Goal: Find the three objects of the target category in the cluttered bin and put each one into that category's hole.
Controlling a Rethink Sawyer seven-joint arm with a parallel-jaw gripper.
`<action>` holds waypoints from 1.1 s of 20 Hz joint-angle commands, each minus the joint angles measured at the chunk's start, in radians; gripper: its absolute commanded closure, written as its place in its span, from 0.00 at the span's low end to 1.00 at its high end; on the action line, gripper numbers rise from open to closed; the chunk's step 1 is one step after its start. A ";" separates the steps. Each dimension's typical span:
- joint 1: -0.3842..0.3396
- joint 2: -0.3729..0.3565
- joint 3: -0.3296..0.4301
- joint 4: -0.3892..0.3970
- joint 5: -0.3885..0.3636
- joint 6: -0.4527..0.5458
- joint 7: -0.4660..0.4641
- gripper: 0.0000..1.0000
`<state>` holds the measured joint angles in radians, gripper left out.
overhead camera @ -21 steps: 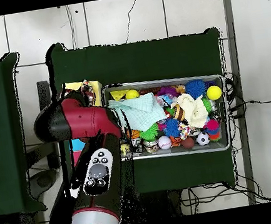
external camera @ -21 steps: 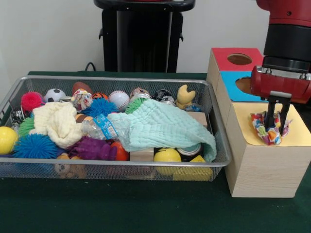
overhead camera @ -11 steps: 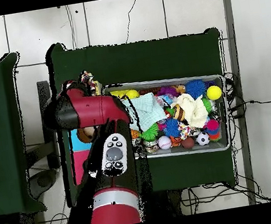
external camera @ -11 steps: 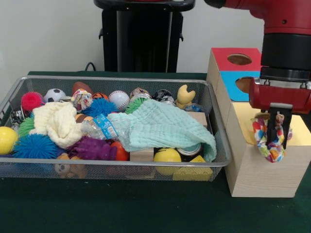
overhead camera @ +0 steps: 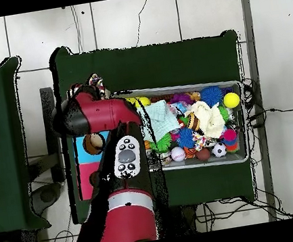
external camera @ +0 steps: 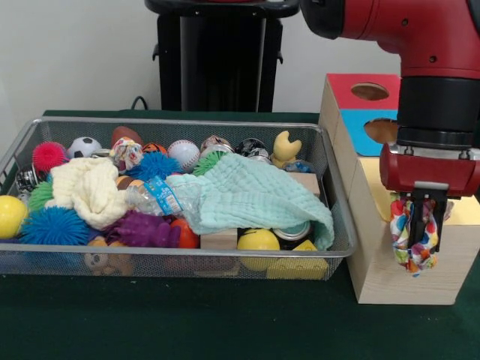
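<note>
My gripper (external camera: pixel 420 238) is shut on a multicoloured patterned cloth ring (external camera: pixel 403 229). The ring hangs over the front edge of the yellow top (external camera: pixel 377 191) of the wooden sorting box (external camera: pixel 386 274). Behind it lie the blue top with its hole (external camera: pixel 379 131) and the red top with its hole (external camera: pixel 369 91). In the overhead view the arm covers most of the box. Only the cloth ring (overhead camera: pixel 95 82) peeks out beyond the arm, and the blue top's hole (overhead camera: pixel 96 142) shows beside it.
A wire mesh bin (external camera: pixel 172 259) left of the box holds a mint cloth (external camera: pixel 247 195), a cream cloth (external camera: pixel 90 187), a plastic bottle (external camera: pixel 154 196), spiky balls, sports balls, cans and wooden blocks. Green cloth covers the table (external camera: pixel 187 322).
The gripper stayed shut on the cloth ring and carried it toward the box's front edge. The arm shifted slightly over the box.
</note>
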<state>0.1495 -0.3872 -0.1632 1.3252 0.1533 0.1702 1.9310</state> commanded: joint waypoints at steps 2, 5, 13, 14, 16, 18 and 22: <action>0.043 0.109 0.031 0.178 -0.066 0.151 0.082 1.00; 0.040 0.085 0.039 0.193 -0.052 0.182 0.083 1.00; 0.030 0.035 0.052 0.228 -0.035 0.224 0.089 1.00; 0.022 0.025 0.061 0.240 -0.034 0.223 0.086 1.00; 0.013 0.008 0.071 0.258 -0.033 0.220 0.084 1.00; 0.018 -0.005 0.063 0.261 -0.030 0.241 0.085 1.00; 0.027 -0.030 0.051 0.265 -0.022 0.280 0.089 1.00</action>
<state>0.1739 -0.4275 -0.1913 1.3698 0.1525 0.1709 1.9310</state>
